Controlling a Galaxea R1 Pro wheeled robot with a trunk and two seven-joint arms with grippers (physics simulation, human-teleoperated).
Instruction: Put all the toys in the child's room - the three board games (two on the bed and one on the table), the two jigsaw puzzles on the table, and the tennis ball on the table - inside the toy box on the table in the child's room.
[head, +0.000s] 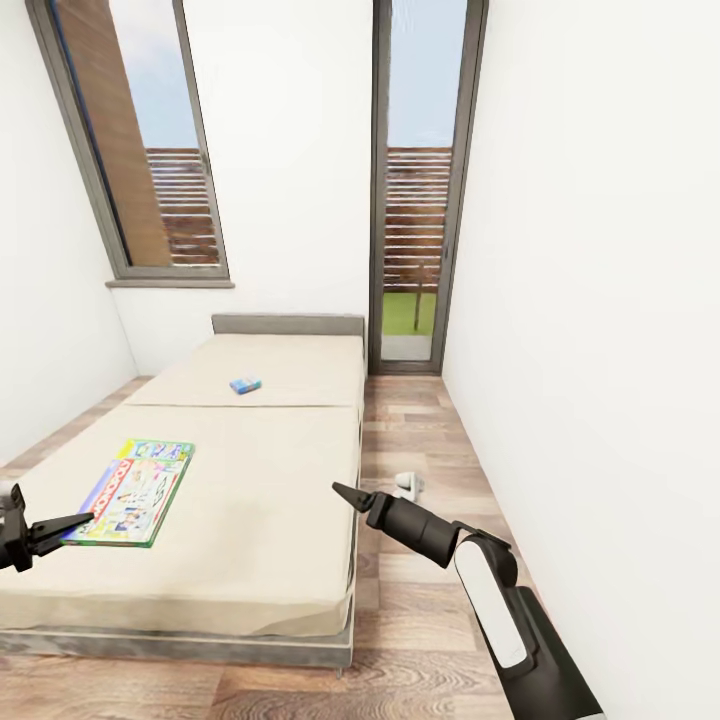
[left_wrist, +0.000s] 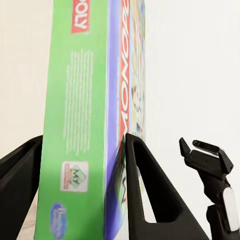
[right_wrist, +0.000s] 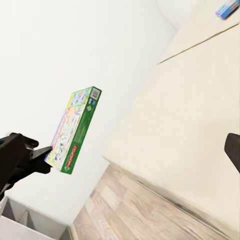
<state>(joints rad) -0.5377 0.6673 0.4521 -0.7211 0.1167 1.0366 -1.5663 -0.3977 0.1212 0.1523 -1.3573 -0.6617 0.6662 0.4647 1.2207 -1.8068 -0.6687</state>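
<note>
The left gripper (head: 70, 522) is clamping its fingers (left_wrist: 145, 190) on one edge of the green game (head: 135, 490), holding it over the bed's (head: 260, 540) near corner. A small blue box (head: 245, 384), possibly the second game, is lying farther up the bed. The right gripper (head: 345, 493) is hanging beside the bed; its fingers are parted. Nothing looks boxed yet; the worktop and toy box are lying out of sight.

Bright, even daylight pours in through the window (head: 150, 150) and the glass door (head: 420, 190), washing the white walls (head: 590, 250) pale; shadows stay soft under the bed (head: 250, 480), and the left wrist close-up of the board game (left_wrist: 95, 120) blurs slightly
</note>
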